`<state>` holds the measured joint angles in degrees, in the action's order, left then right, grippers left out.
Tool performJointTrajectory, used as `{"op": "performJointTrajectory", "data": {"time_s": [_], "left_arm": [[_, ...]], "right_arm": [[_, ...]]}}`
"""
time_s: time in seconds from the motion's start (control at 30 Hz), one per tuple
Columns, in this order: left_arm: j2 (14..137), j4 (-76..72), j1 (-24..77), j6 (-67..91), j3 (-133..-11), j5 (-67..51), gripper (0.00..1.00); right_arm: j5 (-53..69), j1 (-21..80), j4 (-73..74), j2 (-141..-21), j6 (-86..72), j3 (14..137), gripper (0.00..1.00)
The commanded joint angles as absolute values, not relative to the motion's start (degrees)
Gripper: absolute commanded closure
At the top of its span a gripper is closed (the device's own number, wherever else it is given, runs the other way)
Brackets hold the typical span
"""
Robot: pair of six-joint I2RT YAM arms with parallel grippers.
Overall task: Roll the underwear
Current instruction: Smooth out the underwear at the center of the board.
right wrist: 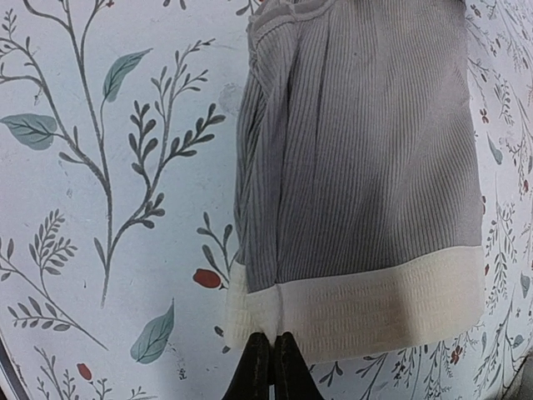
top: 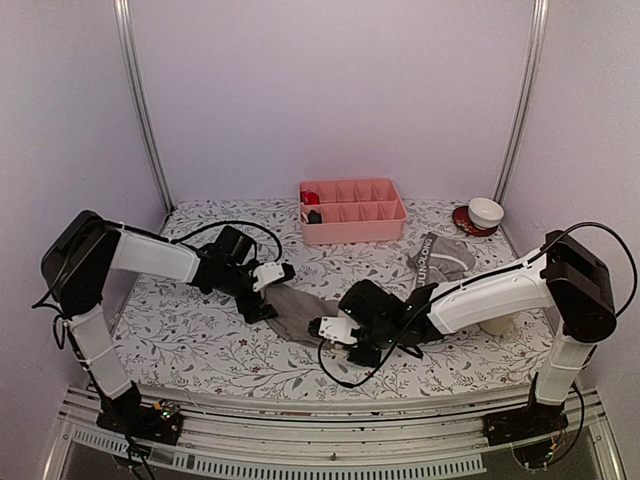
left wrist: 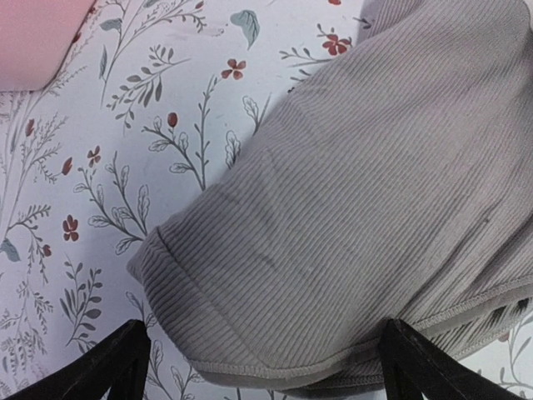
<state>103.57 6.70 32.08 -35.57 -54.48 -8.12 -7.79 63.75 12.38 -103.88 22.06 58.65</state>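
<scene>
The plain grey briefs (top: 300,312) lie flat on the flowered table, mid-front. My left gripper (top: 260,303) is open at their left end; in the left wrist view its black fingers (left wrist: 123,362) straddle the hemmed ribbed edge of the briefs (left wrist: 350,200) without closing. My right gripper (top: 338,335) is shut on the briefs' pale waistband (right wrist: 366,304), pinching a small fold near its left corner (right wrist: 266,354). The grey boxer-briefs (top: 440,258), with a dark white-lettered waistband, lie crumpled at the back right, away from both grippers.
A pink divided tray (top: 352,210) stands at the back centre; its corner shows in the left wrist view (left wrist: 33,33). A white bowl on a red saucer (top: 486,212) sits at the back right. Pale lilac walls close in on three sides.
</scene>
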Motion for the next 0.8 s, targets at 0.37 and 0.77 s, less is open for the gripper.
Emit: {"op": "performJointTrajectory", "data": {"time_s": [0.37,0.77], "left_arm": [[96.50,12.04,29.33,-36.31,-56.01,-14.87,0.01],[98.80,9.54,28.35,-32.62,-61.71,-15.28,0.26]], "right_arm": [[-5.04,64.26,10.23,-97.61,22.03,58.44,0.50],[0.14,53.32,1.36,-96.36,11.46,62.67,0.92]]}}
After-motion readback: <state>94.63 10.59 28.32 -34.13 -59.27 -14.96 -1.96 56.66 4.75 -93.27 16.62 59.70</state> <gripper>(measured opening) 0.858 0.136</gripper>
